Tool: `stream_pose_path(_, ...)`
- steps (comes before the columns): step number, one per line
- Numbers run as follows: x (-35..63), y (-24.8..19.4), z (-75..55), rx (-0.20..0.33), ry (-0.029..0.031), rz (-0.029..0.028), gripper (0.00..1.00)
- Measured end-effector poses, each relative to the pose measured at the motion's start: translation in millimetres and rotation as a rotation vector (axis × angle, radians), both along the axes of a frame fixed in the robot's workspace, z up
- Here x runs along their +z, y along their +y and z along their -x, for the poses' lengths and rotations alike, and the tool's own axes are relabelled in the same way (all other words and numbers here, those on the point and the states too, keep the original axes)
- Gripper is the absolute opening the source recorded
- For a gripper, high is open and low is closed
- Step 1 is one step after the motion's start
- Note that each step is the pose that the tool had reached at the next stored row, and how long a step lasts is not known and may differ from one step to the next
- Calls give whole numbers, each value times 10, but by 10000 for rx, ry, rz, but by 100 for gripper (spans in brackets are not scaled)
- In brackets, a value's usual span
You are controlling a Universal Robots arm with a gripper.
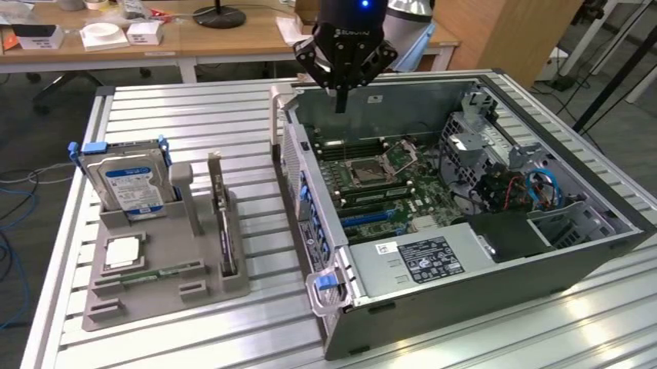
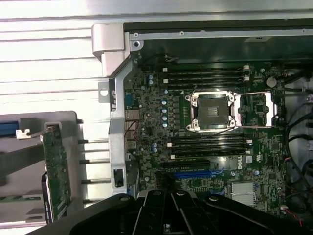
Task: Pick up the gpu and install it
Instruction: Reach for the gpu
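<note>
Hovering upper centre of the exterior view, gripper (image 1: 339,106) closed, empty, over open computer case (image 1: 534,269); gpu (image 1: 223,231) upright in holder (image 1: 165,286), lower left.

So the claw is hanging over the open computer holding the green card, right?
Not quite. The claw hangs over the open computer shut and empty; the exterior view shows the green card standing in the grey holder.

A wooden desk (image 1: 226,42) is standing at the back, carrying white boxes (image 1: 103,35) and a round black base (image 1: 220,17). Blue cables (image 1: 15,184) are trailing over the grey floor (image 1: 46,123) at the exterior view's left, while light is glaring off the slatted metal table (image 1: 585,323).
</note>
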State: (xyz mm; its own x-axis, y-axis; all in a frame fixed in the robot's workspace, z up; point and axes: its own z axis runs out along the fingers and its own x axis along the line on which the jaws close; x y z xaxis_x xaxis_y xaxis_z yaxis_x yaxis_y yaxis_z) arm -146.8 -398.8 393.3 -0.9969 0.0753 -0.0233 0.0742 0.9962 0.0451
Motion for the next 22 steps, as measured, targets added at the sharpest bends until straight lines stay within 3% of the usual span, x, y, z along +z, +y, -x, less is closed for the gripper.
stream_pose_path(22,-1,0,182,0,0,0,11)
